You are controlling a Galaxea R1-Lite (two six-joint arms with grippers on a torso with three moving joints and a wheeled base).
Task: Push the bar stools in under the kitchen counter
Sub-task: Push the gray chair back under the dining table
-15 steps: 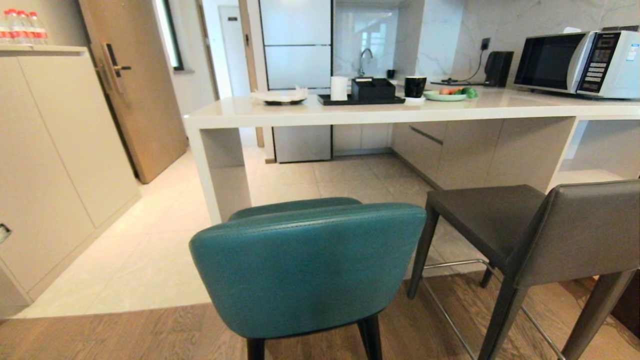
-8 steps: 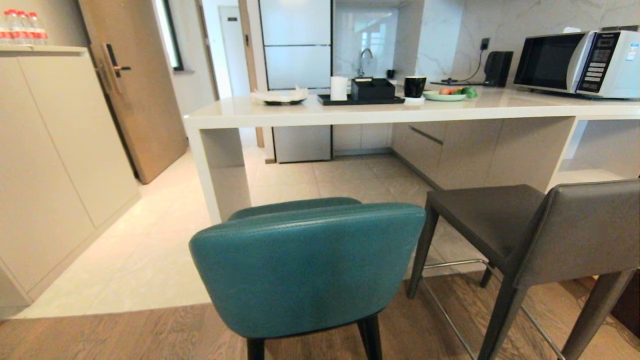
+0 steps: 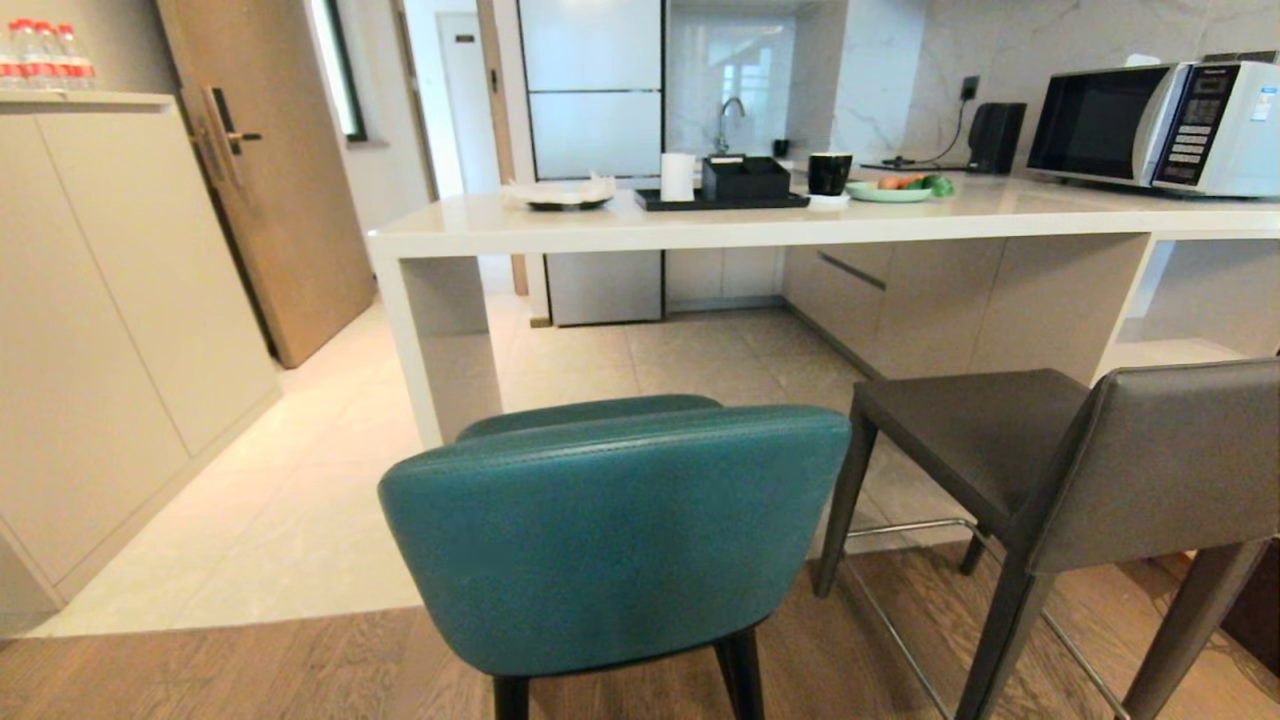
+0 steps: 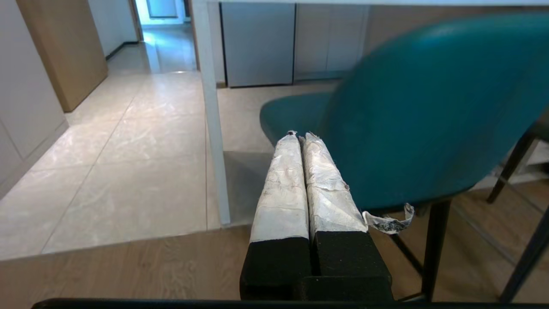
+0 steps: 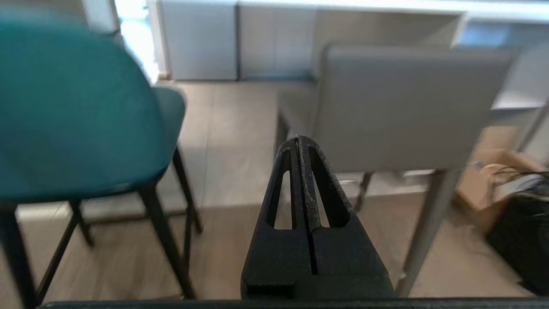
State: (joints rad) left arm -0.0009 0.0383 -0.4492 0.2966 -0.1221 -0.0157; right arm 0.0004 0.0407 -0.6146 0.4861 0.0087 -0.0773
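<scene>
Two bar stools stand on the wood floor in front of the kitchen counter (image 3: 640,232), their seats short of its edge. The teal stool (image 3: 610,530) with a curved back is in the middle; the grey stool (image 3: 1100,460) with a square back is to its right. Neither arm shows in the head view. My left gripper (image 4: 299,136) is shut and empty, low beside the teal stool (image 4: 420,107), apart from its back. My right gripper (image 5: 299,139) is shut and empty, pointing at the back of the grey stool (image 5: 403,103), with the teal stool (image 5: 73,111) off to one side.
A tall beige cabinet (image 3: 110,320) stands at the left, beside a wooden door (image 3: 270,170). On the counter sit a microwave (image 3: 1150,125), a black tray (image 3: 720,198), a cup (image 3: 830,172) and a plate of vegetables (image 3: 895,187). Boxes and a black bag (image 5: 510,206) lie on the floor by the grey stool.
In the head view, a small dark part at the far left edge a second ago is gone. The stools and counter have not moved.
</scene>
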